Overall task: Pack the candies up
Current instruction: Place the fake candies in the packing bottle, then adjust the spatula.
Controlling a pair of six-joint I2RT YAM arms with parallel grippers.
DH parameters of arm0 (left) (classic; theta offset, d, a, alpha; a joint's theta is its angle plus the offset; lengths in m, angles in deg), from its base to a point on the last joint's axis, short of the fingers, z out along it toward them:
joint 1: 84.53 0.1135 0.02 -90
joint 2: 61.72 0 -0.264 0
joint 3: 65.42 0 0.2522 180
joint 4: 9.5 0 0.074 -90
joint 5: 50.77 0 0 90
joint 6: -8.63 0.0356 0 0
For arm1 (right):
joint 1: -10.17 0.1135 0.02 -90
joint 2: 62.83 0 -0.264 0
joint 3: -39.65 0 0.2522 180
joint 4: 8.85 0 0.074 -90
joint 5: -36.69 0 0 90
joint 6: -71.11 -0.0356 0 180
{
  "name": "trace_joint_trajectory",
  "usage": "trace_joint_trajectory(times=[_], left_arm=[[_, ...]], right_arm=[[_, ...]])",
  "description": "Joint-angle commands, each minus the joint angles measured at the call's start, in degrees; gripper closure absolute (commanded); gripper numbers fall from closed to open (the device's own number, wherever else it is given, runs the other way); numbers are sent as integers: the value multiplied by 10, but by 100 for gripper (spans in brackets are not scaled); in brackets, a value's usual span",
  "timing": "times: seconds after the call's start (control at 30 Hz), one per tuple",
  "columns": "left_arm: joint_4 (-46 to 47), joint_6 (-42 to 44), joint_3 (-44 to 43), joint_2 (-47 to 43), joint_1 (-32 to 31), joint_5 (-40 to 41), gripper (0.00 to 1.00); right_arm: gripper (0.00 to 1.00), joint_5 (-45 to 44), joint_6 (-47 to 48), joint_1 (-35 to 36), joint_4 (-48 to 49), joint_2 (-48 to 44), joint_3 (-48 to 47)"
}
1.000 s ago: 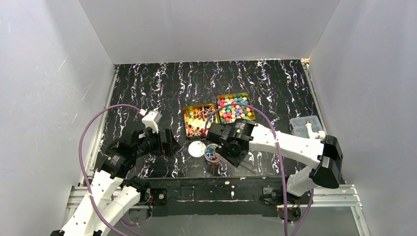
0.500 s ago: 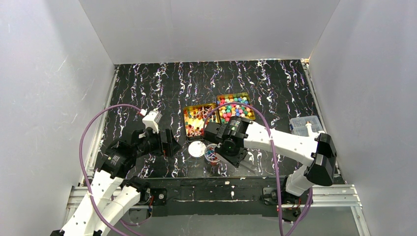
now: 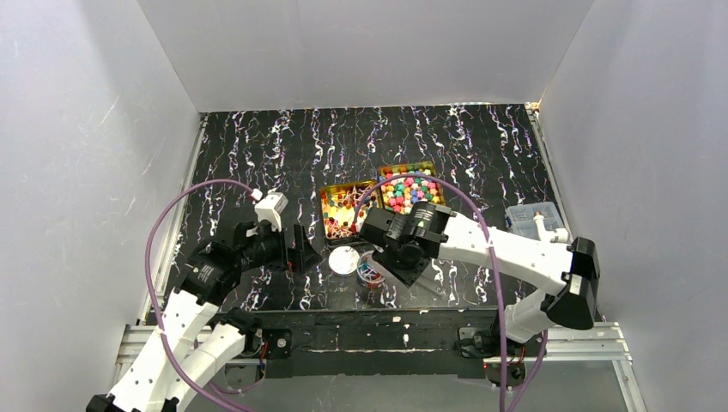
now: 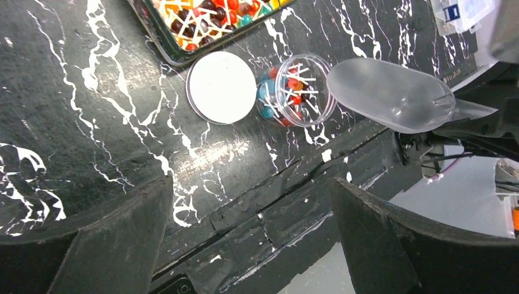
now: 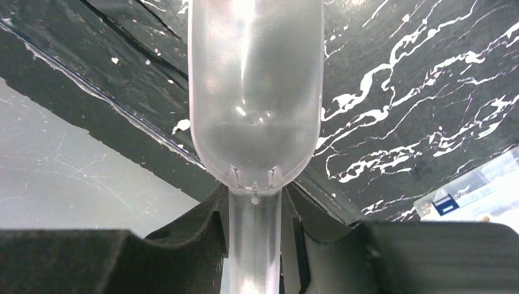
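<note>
The right gripper (image 5: pixel 255 211) pinches the handle of a clear scoop (image 5: pixel 255 92) near the little jar (image 4: pixel 294 90). The left gripper (image 4: pixel 251 239) is spread wide above the table (image 4: pixel 92 122). The candies (image 3: pixel 410 190) fill two gold tins (image 4: pixel 177 60). Some sit in the jar, beside its white lid (image 4: pixel 221 87).

Marbled table (image 3: pixel 257 154): two tins (image 3: pixel 324 208), jar (image 4: pixel 285 117), lid (image 4: pixel 221 87), box (image 3: pixel 530 216).

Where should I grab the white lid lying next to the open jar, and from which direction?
Take the white lid by its rim, coming straight down from above. It lies flat on the table, a thin disc with no knob, so only the edge offers a hold. Probably best to turn the fingers so neither lands on the side toward the jar, which sits right beside it.
</note>
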Motion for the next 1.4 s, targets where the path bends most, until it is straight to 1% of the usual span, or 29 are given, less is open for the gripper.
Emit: trace_joint_trajectory(times=[0.0, 0.13, 0.3, 0.4, 0.5, 0.87, 1.03, 1.3, 1.37], left_arm=[[2, 11, -12, 21, 2, -48, 1], [3, -2, -45, 54, 2, -92, 1], [-5, -16, -85, 121, 2, -166, 1], [1, -30, -97, 151, 1, -207, 1], [4, -43, -104, 166, 2, -229, 1], [2, -70, -109, 188, 2, -238, 1], [2, -75, -107, 192, 2, -236, 1], [2, -77, -108, 205, 2, -227, 1], [3, -77, -107, 208, 2, -226, 5]], right_arm=[[99, -6, 31, 3, 38, -36, 2], [99, -6, 64, 3, 68, -57, 19], [99, 12, 111, 5, 121, -84, 39], [99, 26, 137, 7, 151, -98, 49], [99, 34, 158, 9, 174, -106, 56], [99, 62, 238, 15, 238, -136, 71], [99, 71, 261, 17, 253, -159, 69], [99, 85, 286, 17, 290, -214, 92], [99, 91, 290, 17, 301, -227, 99]])
